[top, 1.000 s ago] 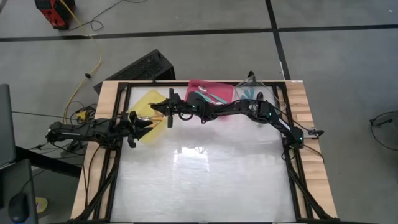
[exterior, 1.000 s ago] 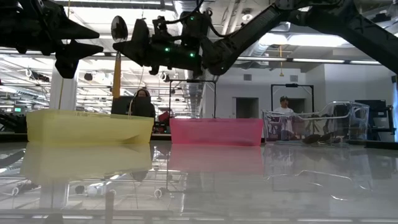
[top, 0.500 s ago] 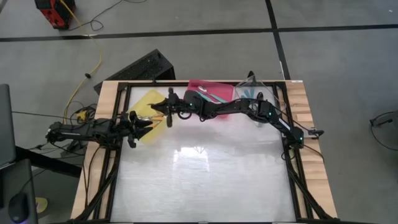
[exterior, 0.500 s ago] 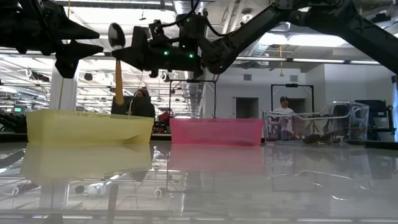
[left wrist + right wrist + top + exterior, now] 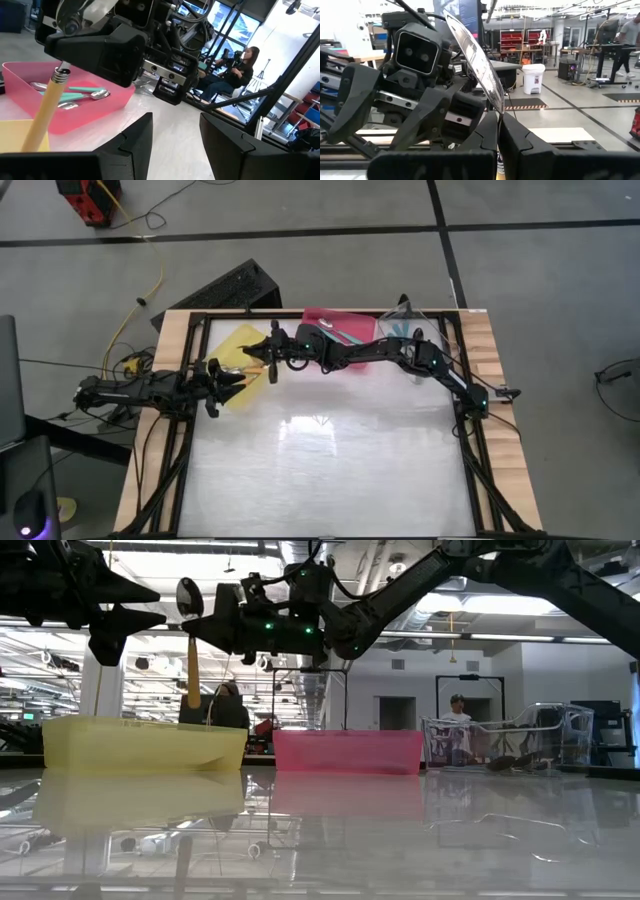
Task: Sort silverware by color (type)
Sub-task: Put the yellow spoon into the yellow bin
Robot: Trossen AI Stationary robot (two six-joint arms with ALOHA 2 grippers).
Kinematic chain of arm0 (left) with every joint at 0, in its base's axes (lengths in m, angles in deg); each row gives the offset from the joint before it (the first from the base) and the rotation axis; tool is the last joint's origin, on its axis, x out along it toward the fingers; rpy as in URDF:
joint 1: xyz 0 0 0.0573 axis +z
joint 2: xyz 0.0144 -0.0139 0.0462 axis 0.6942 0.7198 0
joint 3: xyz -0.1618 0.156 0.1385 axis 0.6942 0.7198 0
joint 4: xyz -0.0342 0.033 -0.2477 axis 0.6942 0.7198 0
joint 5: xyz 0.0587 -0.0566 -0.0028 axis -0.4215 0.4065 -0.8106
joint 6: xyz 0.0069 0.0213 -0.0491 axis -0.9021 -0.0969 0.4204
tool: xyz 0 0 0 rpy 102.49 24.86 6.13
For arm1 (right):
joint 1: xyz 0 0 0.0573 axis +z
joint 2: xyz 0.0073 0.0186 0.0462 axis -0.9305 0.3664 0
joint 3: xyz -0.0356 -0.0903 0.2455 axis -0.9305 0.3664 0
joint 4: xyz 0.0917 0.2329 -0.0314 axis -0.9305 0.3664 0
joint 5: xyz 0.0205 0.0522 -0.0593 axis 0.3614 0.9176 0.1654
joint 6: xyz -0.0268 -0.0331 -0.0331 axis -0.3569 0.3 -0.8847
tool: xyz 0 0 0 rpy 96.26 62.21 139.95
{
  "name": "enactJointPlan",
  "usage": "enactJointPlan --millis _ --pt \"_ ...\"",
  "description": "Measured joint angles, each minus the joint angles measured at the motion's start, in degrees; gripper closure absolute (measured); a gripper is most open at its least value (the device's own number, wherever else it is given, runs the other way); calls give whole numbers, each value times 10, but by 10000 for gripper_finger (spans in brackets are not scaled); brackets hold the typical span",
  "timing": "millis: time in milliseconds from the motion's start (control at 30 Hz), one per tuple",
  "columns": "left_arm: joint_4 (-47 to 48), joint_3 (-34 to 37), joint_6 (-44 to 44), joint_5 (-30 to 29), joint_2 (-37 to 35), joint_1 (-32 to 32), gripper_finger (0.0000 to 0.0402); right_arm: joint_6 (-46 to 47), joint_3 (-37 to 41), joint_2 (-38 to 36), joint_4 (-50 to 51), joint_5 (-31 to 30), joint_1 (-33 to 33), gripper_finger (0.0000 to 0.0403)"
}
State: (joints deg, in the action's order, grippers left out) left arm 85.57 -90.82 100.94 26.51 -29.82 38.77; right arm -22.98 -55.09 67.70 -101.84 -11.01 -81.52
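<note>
Your right gripper (image 5: 205, 622) is clamped on an orange-handled spoon (image 5: 192, 665), fingers closed at the neck just under the bowl; the bowl (image 5: 479, 65) stands above the fingers and the handle hangs straight down over the yellow tray (image 5: 140, 747). The handle's lower end is above the tray rim, not touching it. Your left gripper (image 5: 222, 383) hovers at the near edge of the same yellow tray (image 5: 240, 340), fingers (image 5: 135, 142) spread apart and holding nothing. Teal-handled spoons (image 5: 75, 95) lie in the pink tray (image 5: 107, 102) beside it. More spoons sit in the clear tray (image 5: 415, 330)
</note>
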Motion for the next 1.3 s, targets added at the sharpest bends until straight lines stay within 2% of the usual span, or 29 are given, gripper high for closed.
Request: enactJointPlan --millis 300,533,1300 --pt "0 0 -4 -9 0 0 253 -27 0 0 20 0 0 379" --pt "0 0 -4 -9 0 0 253 -32 0 0 -20 -1 -3 379" --pt "-2 0 10 -12 0 0 253 -59 0 0 -14 12 -6 379"
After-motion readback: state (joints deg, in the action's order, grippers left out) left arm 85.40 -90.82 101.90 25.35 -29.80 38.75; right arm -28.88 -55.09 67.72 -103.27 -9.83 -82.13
